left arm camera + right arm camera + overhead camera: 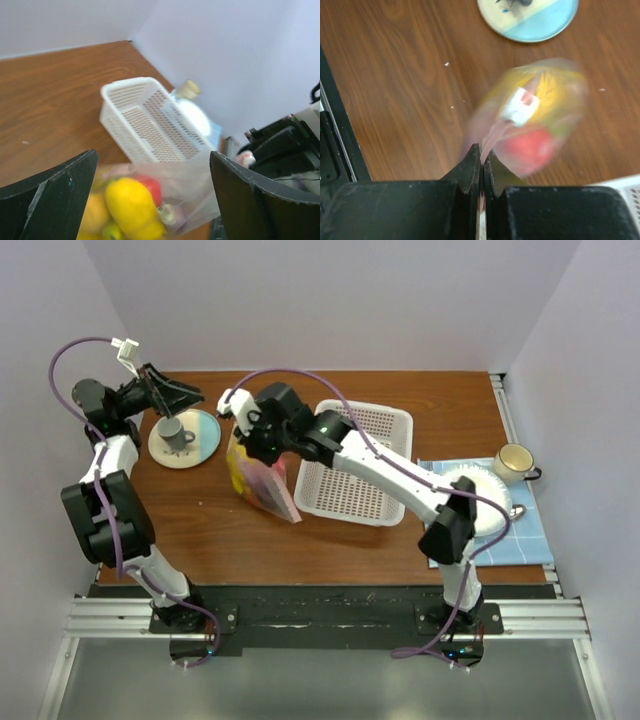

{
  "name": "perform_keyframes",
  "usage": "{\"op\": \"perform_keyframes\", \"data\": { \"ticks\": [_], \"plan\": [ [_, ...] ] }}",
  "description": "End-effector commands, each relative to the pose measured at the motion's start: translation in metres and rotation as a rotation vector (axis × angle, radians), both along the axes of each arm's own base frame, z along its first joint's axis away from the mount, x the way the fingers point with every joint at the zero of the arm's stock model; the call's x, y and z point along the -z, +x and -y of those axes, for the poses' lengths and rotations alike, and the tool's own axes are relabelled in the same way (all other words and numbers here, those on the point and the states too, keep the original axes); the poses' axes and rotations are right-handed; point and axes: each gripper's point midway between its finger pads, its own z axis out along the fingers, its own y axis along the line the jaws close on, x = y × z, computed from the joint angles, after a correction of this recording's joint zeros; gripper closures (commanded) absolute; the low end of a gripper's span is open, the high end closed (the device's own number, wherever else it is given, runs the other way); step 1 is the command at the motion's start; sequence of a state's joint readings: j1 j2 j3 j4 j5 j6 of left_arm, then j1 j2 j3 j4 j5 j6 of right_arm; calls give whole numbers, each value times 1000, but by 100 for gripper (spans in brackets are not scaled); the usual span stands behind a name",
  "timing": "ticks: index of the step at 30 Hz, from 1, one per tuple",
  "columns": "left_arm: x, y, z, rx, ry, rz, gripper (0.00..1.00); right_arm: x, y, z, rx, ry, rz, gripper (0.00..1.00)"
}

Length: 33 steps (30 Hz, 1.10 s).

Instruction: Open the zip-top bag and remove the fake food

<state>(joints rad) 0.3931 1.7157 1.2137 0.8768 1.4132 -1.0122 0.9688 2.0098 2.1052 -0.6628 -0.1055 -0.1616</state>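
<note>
Two containers sat close together near the middle of the counter (200,530): the zip-top bag (262,480) and a white perforated basket (355,465), the bag just left of the basket's near-left corner. The right tool (240,425) was closed tight, its fingers pinching a thin edge of the bag's clear film, and the bag hung below it with its pink strip running along the lower edge. Whether the bag's bottom touched the counter could not be told. All the fake food (132,202) that showed was inside the bag: a large yellow piece, a red one beside it, a small green one lower down and another yellowish shape to the left. In the right wrist view the bag (530,125) was blurred, with only yellow and red masses showing through below the shut tool (481,150). The left tool (180,395) stood wide open and held nothing, well back at the far left, above a round pale saucer (185,437) that carried a grey cup (175,430). From its wrist camera the spread tool (152,155) framed the bag (165,195) in front and the basket (145,122) beyond it. At the right end of the counter a white plate (480,502) lay on a blue cloth (530,530), with a cream mug (512,462) at the cloth's far corner.
</note>
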Motion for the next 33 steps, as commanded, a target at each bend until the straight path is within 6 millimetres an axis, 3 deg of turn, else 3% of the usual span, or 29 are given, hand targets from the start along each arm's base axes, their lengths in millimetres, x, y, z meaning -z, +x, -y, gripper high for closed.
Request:
{"op": "perform_keyframes", "data": {
  "ticks": [1,3,5,9,12,17,26,33],
  "plan": [
    [-31,-45,24,145,86,170,0,-109,13,26,3,206,212,100],
    [-29,-45,28,165,102,150,0,-110,12,28,1,195,216,100],
    [-25,-55,36,175,134,210,0,-96,13,30,5,161,204,100],
    [-10,-79,80,315,198,266,0,-79,14,34,12,129,194,100],
    [-26,-84,92,297,160,391,0,-76,14,34,4,127,186,100],
    [-45,-83,93,285,165,476,0,-81,14,34,-8,154,171,100],
    [-9,-123,95,345,319,501,0,-89,23,31,-10,224,143,100],
    [-19,-119,95,327,340,621,0,-86,21,15,-58,244,90,100]
  ]
}}
